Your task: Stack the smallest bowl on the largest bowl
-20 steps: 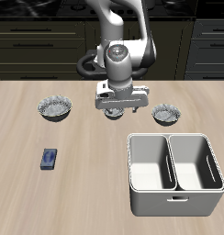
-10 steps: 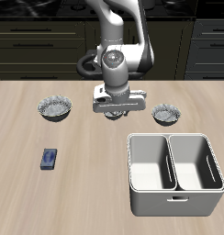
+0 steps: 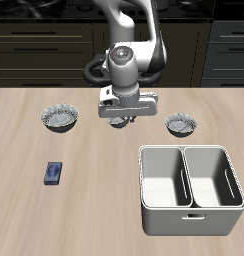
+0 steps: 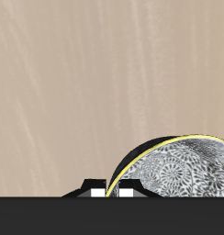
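The smallest bowl [image 3: 120,123], speckled grey-white inside, hangs in my gripper [image 3: 121,117] a little above the table's middle back. The gripper is shut on its rim. In the wrist view the bowl [image 4: 183,170] shows close up, with the gripper [image 4: 109,192] at its rim and bare table beneath. The largest bowl [image 3: 60,118], the widest, stands on the table apart from the gripper, at about the same depth. The medium bowl [image 3: 180,124] stands on the other side.
A white two-compartment bin [image 3: 190,189] stands near the table's front edge. A small blue box [image 3: 54,173] lies on the table in front of the largest bowl. Dark cabinets run behind the robot's base.
My gripper has risen a little with the smallest bowl in it and drifted slightly toward the largest bowl. The other bowls have not moved.
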